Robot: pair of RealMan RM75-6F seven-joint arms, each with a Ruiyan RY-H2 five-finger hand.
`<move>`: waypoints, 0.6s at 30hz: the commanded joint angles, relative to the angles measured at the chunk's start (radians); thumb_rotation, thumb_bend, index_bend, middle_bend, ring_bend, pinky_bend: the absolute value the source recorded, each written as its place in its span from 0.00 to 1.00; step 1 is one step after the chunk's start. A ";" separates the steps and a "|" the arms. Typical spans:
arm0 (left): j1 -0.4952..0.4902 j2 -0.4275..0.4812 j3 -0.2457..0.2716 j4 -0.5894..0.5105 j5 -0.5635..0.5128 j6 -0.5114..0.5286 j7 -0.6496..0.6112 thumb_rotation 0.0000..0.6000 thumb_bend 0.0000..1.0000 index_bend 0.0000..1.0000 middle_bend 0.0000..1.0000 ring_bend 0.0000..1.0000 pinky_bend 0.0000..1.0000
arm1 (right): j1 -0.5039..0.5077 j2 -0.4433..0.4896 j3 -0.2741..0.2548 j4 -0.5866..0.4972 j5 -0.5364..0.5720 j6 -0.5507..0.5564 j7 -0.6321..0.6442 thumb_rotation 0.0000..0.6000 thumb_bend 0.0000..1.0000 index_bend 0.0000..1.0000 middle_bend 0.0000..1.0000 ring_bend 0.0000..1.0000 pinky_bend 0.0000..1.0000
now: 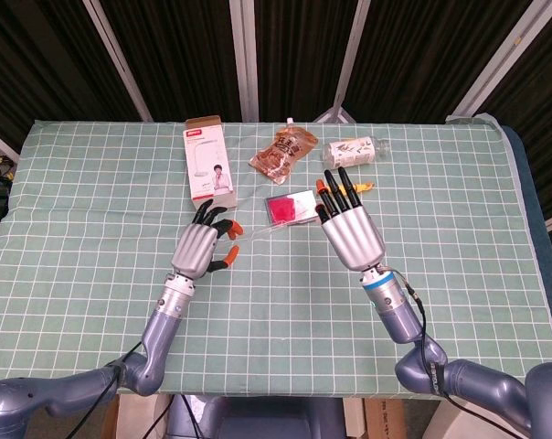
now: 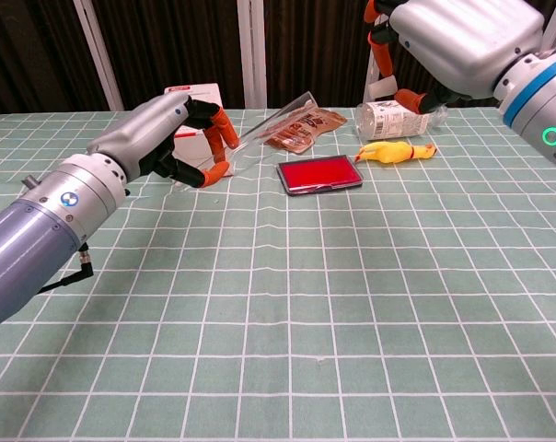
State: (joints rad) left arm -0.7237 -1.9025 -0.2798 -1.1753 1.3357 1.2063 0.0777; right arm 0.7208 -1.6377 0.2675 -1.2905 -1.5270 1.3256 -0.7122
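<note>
The left hand (image 2: 172, 138) is pinching one end of a clear plastic strip (image 2: 276, 118) between thumb and curled fingers (image 2: 219, 140), holding it slanted up off the green checked surface (image 2: 287, 304), its far end pointing toward the brown snack pouch (image 2: 304, 129). The right hand (image 1: 349, 229) is hovering in the air with its fingers (image 1: 335, 187) spread apart and gripping nothing, above the yellow rubber chicken (image 2: 393, 151) and just beside the red tin (image 2: 319, 173). A plastic bottle (image 1: 356, 152) is lying on its side behind the chicken, and a white carton (image 1: 208, 163) is lying behind the left hand.
</note>
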 commanded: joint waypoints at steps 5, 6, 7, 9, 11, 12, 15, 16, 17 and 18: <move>-0.003 -0.009 -0.005 -0.007 -0.012 -0.002 0.016 1.00 0.64 0.51 0.55 0.17 0.04 | 0.010 -0.022 -0.001 0.010 0.006 0.000 -0.014 1.00 0.37 0.58 0.22 0.00 0.00; -0.004 -0.010 -0.006 -0.009 -0.013 -0.002 0.018 1.00 0.64 0.51 0.55 0.17 0.04 | 0.011 -0.023 -0.001 0.010 0.006 0.001 -0.016 1.00 0.37 0.58 0.22 0.00 0.00; -0.004 -0.011 -0.006 -0.011 -0.013 -0.001 0.019 1.00 0.64 0.51 0.55 0.17 0.04 | 0.012 -0.025 -0.001 0.009 0.006 0.001 -0.017 1.00 0.37 0.58 0.22 0.00 0.00; -0.005 -0.013 -0.006 -0.013 -0.013 -0.001 0.022 1.00 0.64 0.51 0.55 0.17 0.04 | 0.014 -0.026 -0.001 0.006 0.006 0.003 -0.020 1.00 0.37 0.58 0.22 0.00 0.00; -0.005 -0.015 -0.005 -0.016 -0.013 0.001 0.025 1.00 0.64 0.51 0.55 0.17 0.04 | 0.014 -0.028 -0.002 0.002 0.007 0.004 -0.024 1.00 0.37 0.58 0.22 0.00 0.00; -0.005 -0.016 -0.005 -0.018 -0.013 0.001 0.026 1.00 0.64 0.51 0.55 0.17 0.04 | 0.014 -0.028 -0.003 0.000 0.007 0.004 -0.025 1.00 0.37 0.58 0.22 0.00 0.00; -0.005 -0.016 -0.004 -0.022 -0.014 0.002 0.031 1.00 0.64 0.51 0.55 0.17 0.04 | 0.014 -0.030 -0.005 -0.008 0.008 0.007 -0.027 1.00 0.37 0.58 0.22 0.00 0.00; -0.005 -0.016 -0.004 -0.024 -0.014 0.002 0.032 1.00 0.64 0.51 0.55 0.17 0.04 | 0.014 -0.031 -0.005 -0.011 0.009 0.008 -0.027 1.00 0.37 0.58 0.22 0.00 0.00; -0.005 -0.015 -0.004 -0.024 -0.014 0.003 0.034 1.00 0.64 0.51 0.55 0.17 0.04 | 0.013 -0.031 -0.006 -0.013 0.009 0.009 -0.027 1.00 0.37 0.58 0.22 0.00 0.00; -0.005 -0.015 -0.004 -0.024 -0.014 0.003 0.035 1.00 0.64 0.51 0.55 0.17 0.04 | 0.013 -0.032 -0.006 -0.015 0.009 0.010 -0.028 1.00 0.37 0.58 0.22 0.00 0.00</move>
State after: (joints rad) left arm -0.7291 -1.9178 -0.2842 -1.1997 1.3216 1.2090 0.1128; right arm 0.7342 -1.6689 0.2621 -1.3051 -1.5179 1.3351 -0.7396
